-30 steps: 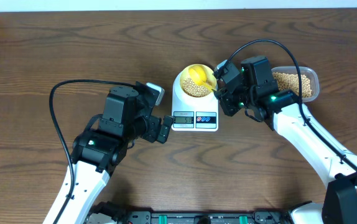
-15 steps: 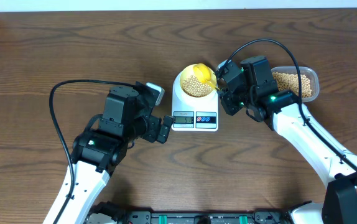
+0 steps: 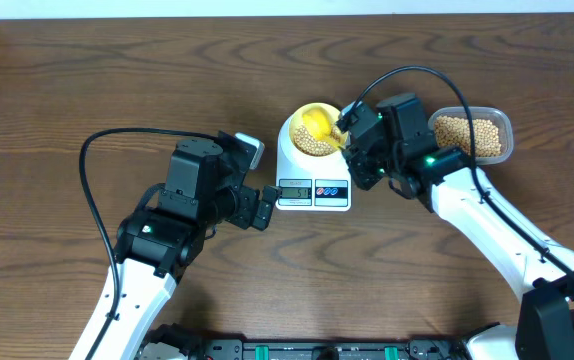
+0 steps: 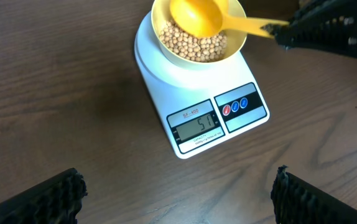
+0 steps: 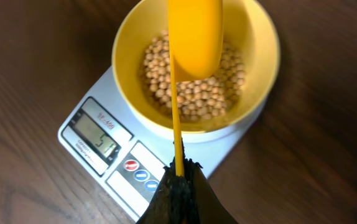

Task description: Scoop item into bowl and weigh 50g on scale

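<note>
Far left of the overhead view: left gripper [image 3: 254, 180] sits just beside the scale's display edge, jaws spread wide, holding nothing. It plays no visible part in the scooping.

Centre: white rounded-rectangular digital kitchen scale [image 3: 313, 175] on the brown wood table [image 3: 117, 80], with the small round pale-yellow bowl [image 3: 299, 125] on its platform. The small tan-beige round beans [image 3: 315, 143] cover the bowl's bottom.

Right of that: right gripper [image 3: 352, 130] is clamped tight on the thin handle of the bright-yellow plastic scoop [image 3: 317, 120], scoop head over the bowl. Far right: clear rectangular plastic tub [image 3: 507, 125], with plenty of bean stock in it.

Status, my read: the fill is basically done. What's left is probably to lift the scoop clear, let the reading settle, and maybe take a bean or two back out.

View differences:
- Overhead: the only view showing the tub and both arms. Display is small but readable.
- Left wrist: display [image 4: 197, 124] reads 51, so one over target. Scoop head [image 4: 194, 15] looks empty. Right gripper [image 4: 290, 34] is at the handle end.
- Right wrist: looks straight down the handle from the shut fingertips [image 5: 178, 177] to the bowl [image 5: 129, 56]. Shows how deep the beans [image 5: 191, 93] lie. Display is at an angle but reads the same.
- No view shows whether the scoop touches the beans or the rim. Contact would skew the reading.
</note>
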